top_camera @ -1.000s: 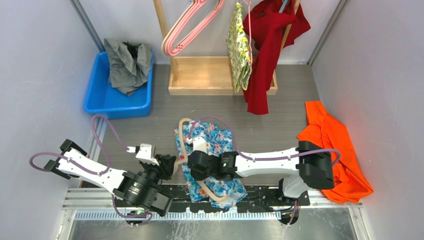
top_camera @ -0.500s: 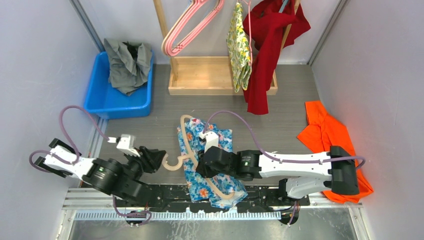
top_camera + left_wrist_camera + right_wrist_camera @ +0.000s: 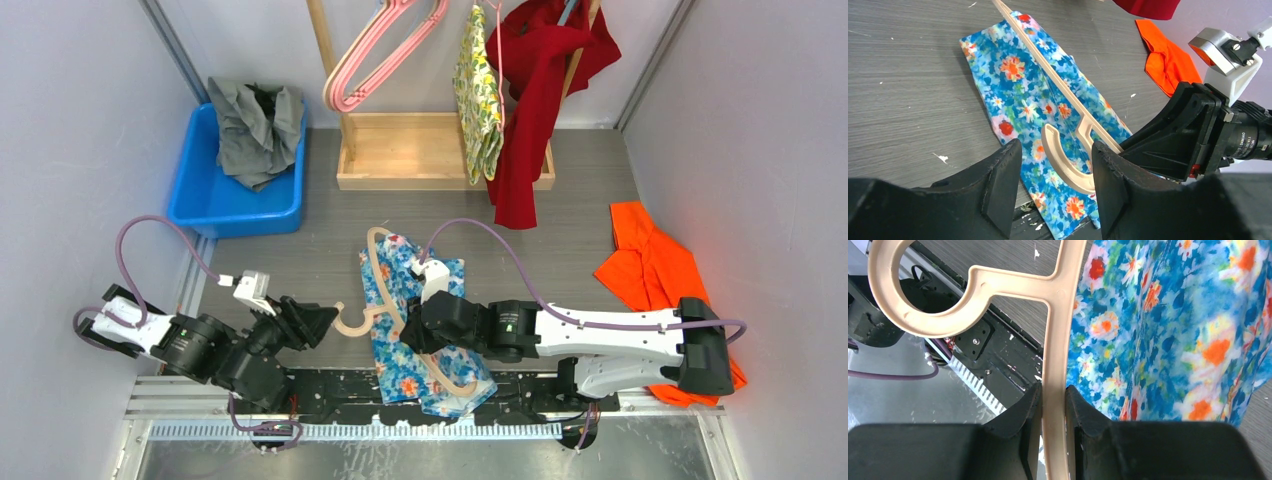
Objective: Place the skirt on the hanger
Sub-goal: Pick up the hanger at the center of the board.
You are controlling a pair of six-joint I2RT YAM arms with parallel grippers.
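"Hanger point(image 3: 352, 322) first: which arm has it?"

"The right gripper point(image 3: 408, 335), closed down narrow on the straight bar just past the hook. Its wrist camera shows black fingers point(image 3: 1020, 415) pressed on both sides of the beige bar. From above, the arm's own body covers that contact."

"And the left gripper point(image 3: 318, 322)?"

"Jaws parted about halfway, gripping nothing. From above it points at the hook, close by. Its own camera frames the hook's curve between two wedge-shaped fingers, touching neither (the overhead view can't settle that gap)."

"Where's the skirt point(image 3: 400, 375)?"

"Flat on the grey wood-grain table point(image 3: 560, 250), near the front edge between the arms, with the hanger's bar held above it. Thin cloth, blue with orange, red and white flowers, creased lengthwise. The hanger is smooth, rigid and flat-sectioned, with a round open hook."

"Anything only the top view gives?"

"Pink hangers point(image 3: 375, 55), a yellow print garment point(image 3: 478, 100) and a red garment point(image 3: 530, 100) on the wooden rack point(image 3: 400, 150), plus grey cloth point(image 3: 255, 125) in a blue bin point(image 3: 215, 210)."
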